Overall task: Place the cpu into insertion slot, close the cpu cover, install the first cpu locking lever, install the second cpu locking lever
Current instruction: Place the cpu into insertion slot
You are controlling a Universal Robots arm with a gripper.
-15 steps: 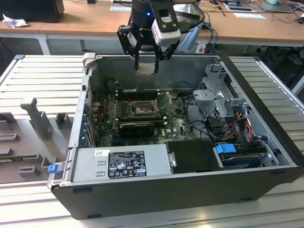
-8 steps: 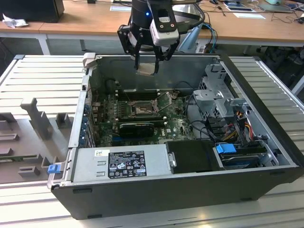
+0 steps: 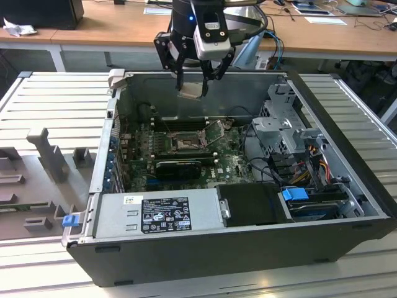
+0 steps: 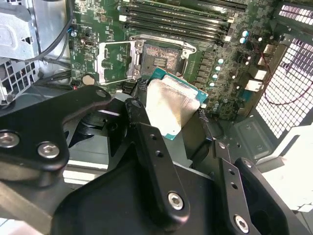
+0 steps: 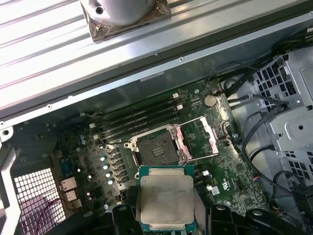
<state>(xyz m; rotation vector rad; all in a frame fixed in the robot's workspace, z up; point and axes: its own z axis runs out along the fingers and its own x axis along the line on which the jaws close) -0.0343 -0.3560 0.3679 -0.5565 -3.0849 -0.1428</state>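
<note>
Our black metal gripper (image 3: 193,87) hangs over the big black open computer case (image 3: 248,261). Its fingers (image 4: 139,117) are mostly open, and they pinch the small flat square silvery-grey cpu (image 3: 190,90) between them. We see the fingers press on two opposite edges of the chip in both wrist views. The chip has a thin green rim around its pale metal face.

In the exterior view the cpu is up in the air, near the top of the far wall of the case. It is well above the green circuit board (image 3: 229,164) that lies flat on the case floor. It touches nothing but the fingers.

The square black-framed insertion slot (image 5: 156,147) sits on the green board, and we can see its dark middle bare. The chip is not in it yet. The thin silvery square-frame cpu cover (image 5: 195,139) is flipped open. It lies just beside the slot, joined to it along one edge, and we can see the green board through its big window.

Long black memory slots (image 4: 176,22) run in a row next to the insertion slot. At the near side of the case in the exterior view there is a grey metal power box with a white label (image 3: 155,211). The case rests on a grey ribbed table (image 3: 56,105), and a brown wooden desk (image 3: 111,25) stands behind it.
</note>
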